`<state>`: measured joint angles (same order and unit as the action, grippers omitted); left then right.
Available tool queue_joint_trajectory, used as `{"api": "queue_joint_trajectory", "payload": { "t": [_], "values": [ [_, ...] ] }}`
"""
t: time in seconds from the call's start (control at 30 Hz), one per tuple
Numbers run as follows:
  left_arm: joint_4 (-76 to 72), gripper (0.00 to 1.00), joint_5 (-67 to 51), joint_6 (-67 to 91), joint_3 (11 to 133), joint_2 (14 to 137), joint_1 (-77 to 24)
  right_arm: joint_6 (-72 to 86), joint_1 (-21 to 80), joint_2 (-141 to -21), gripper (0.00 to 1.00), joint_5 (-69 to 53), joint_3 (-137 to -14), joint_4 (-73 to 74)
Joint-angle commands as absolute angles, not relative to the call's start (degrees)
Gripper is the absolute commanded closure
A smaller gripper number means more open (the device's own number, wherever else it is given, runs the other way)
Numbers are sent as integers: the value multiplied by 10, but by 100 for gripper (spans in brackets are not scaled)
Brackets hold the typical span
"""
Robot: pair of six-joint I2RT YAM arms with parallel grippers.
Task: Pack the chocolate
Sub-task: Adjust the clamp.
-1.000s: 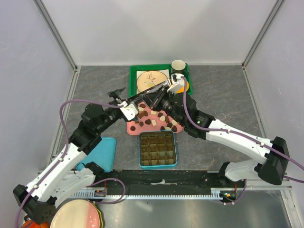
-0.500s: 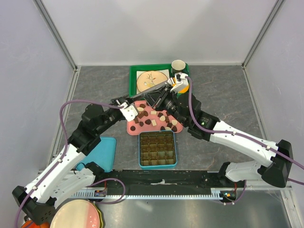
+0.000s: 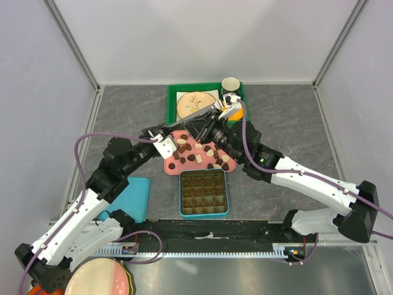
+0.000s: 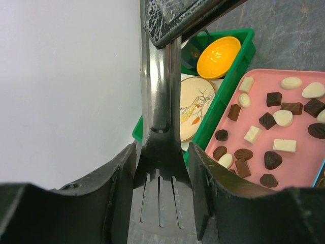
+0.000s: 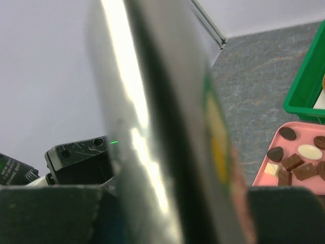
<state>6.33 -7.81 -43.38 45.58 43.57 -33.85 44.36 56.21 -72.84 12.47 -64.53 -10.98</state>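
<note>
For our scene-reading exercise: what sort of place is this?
Likely a robot test cell in a lab: bare white walls box in a grey table, the bolted-down left arm and right arm hold a pair of metal tongs, and chocolate lies staged on a pink tray.

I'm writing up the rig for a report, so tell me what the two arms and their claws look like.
Both the left arm and right arm have white lower links and black upper joints, with a purple cable looping along each. The left claw has black, scratched fingers; the right claw is dark too.
</note>
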Motion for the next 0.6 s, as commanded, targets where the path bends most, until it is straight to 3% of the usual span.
{"api": "queue_joint_trajectory", "payload": {
  "t": [0.0,0.3,0.57],
  "values": [
    [67,98,-41,-462,456,426,-329,371,565,-706,76,89,-622,-181],
    [73,98,-52,-451,462,420,-329,335,564,-707,59,82,-594,-245],
    [73,98,-57,-437,468,419,-329,347,565,-712,61,80,-570,-298]
  ]
}}
